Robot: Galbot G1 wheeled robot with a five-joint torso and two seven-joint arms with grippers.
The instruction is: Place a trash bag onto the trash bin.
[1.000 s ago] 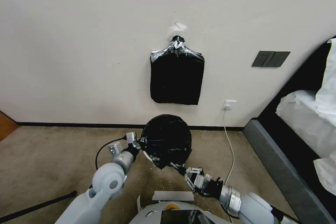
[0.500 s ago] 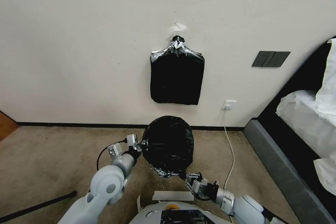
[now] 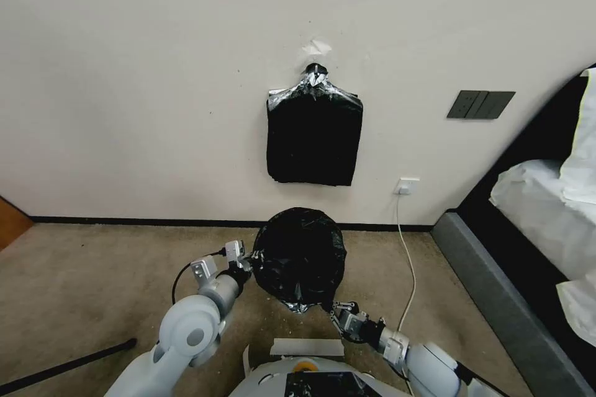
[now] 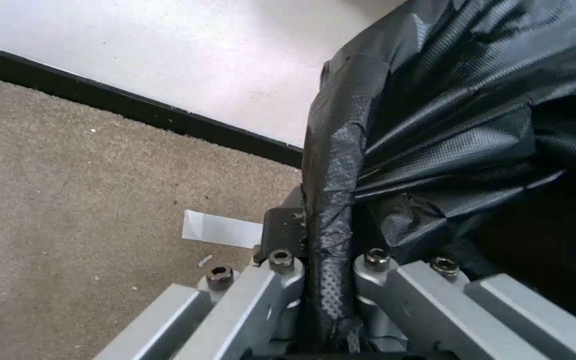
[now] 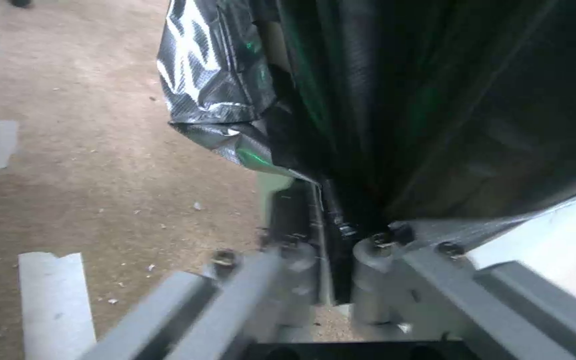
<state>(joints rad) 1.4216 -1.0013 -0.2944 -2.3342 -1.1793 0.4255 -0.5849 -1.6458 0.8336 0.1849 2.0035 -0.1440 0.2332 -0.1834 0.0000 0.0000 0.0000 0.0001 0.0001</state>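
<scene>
Black, glossy plastic covers the bin's mouth: the bag sits spread over the round top, near the wall on the carpet. The bin itself shows as a pale wall under the bag's hem in the right wrist view. The left claw pinches the bag's left edge, a fold of film clamped between its fingers. The right claw grips the near lower edge, loosening around a gathered fold. Bare carpet lies open to the left; the baseboard runs just behind the bag.

Since a second ago the right claw has drawn back toward the robot and lower, the bag's near edge has come down with it, and the left claw has hardly shifted.

A bundle of bags hangs on the wall above. A white cord drops from a socket to the right, and a bed closes off that side. Paper scraps lie near the robot's base.
</scene>
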